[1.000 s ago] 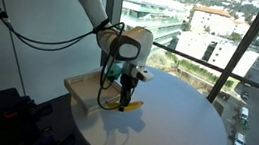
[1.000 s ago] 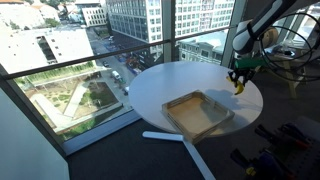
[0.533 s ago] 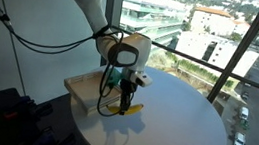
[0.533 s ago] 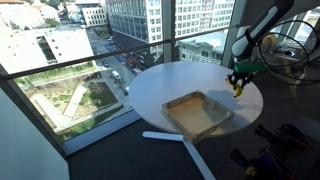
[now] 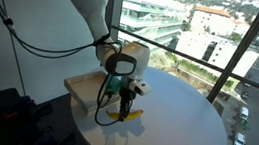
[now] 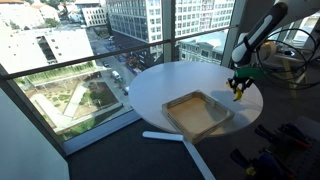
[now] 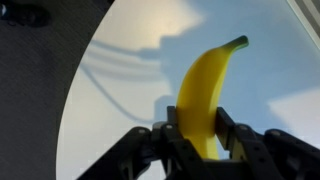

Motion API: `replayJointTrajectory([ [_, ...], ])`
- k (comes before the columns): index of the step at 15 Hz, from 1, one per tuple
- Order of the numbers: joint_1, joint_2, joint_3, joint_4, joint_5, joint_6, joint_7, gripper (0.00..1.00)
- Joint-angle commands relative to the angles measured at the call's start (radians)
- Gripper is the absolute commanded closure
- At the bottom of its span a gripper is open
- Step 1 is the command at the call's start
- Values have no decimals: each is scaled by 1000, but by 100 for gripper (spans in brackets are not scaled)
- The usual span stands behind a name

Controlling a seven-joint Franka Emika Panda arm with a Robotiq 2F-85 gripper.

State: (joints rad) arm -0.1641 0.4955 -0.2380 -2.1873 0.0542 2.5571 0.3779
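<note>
Yellow banana [image 7: 205, 90] pinched between the two fingers of the claw [image 7: 200, 128] in the wrist view: jaws drawn tight against the fruit's flanks, stem end pointing away toward the upper right, white counter [image 7: 120, 80] beneath and dark floor [image 7: 40, 110] past its curved rim. Appears in an exterior view as the same banana [image 5: 124, 110] hanging tilted under the claw [image 5: 123, 96], just beside the wooden tray [image 5: 79, 84] but apart from it, above the counter [image 5: 183, 125]. Appears again in an exterior view with the banana [image 6: 237, 93] near the far rim of the counter [image 6: 160, 85], beyond the tray [image 6: 197, 112], not inside it. Contact between lower tip and counter surface: impossible to tell at this size. Set against the frames of one second and half a second earlier: arm folded lower, claw and fruit nearer the surface, shadow beneath drawn closer to the fruit; grip unaltered, no slipping evident, tray unmoved. Reads as a descent with the load kept firmly in hand: banana brought low over the counter, outside the tray, and not yet released.
</note>
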Motion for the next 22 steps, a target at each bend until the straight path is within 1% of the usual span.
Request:
replayJointTrajectory([
  [1,-18,11,5,-3,32,23,-41,84],
  [15,-16,47,2,0,34,13,-36,84],
  [16,-15,47,2,0,33,12,-36,39],
  [21,-17,45,2,-1,34,11,-37,3],
  [22,-17,44,2,-2,35,10,-38,0],
])
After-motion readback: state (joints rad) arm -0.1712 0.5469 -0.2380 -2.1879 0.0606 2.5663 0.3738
